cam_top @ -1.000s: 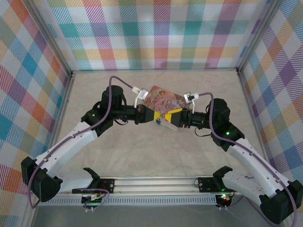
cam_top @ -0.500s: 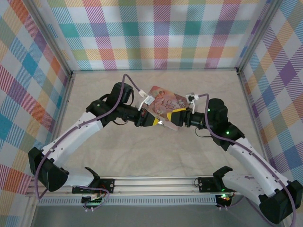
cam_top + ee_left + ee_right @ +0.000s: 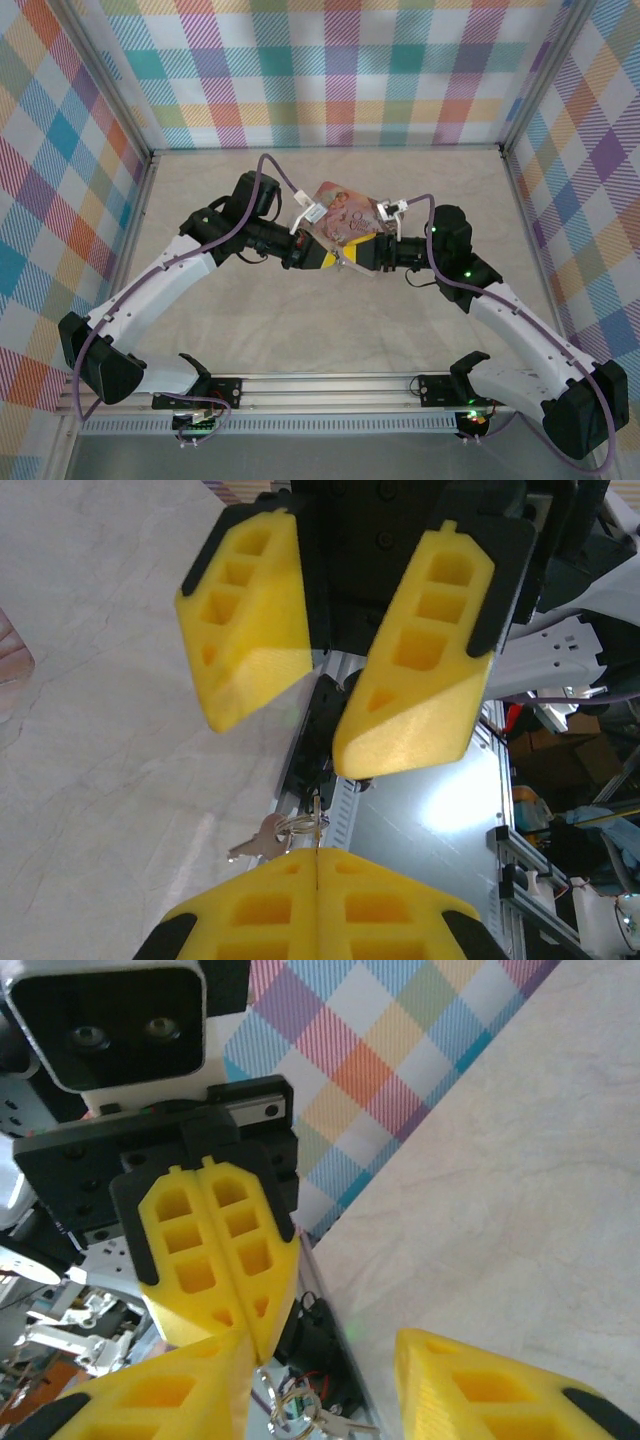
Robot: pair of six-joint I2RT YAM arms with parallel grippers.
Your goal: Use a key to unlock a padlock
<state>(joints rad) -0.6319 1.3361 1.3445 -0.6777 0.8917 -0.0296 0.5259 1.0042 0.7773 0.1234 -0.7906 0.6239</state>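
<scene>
The key (image 3: 262,842) is a small, flat, silvery metal piece on thin wire rings. It hangs just past the tips of the left gripper (image 3: 317,855), above the table. That gripper's two fingers are pressed flat together and pinch the ring end, so it is clenched on the key. The right wrist view also shows the key (image 3: 335,1422) dangling below the closed left gripper (image 3: 255,1345). How many rings there are cannot be told.

The right gripper (image 3: 310,740) faces it tip to tip. Its jaws stand apart and grasp nothing.

All four fingers are matte yellow wedges. They are moulded with rows of square pockets and backed by black plates.

From above, the left gripper (image 3: 330,257) and right gripper (image 3: 358,250) meet near mid-table. They sit over the near edge of one flat pink tin (image 3: 340,208) with a printed picture on its lid.

The table (image 3: 330,340) is a pale, stone-veined sheet. Three walls of pastel plaid surround it. The two arms have white shells with black joints, and each trails a purple cable.
</scene>
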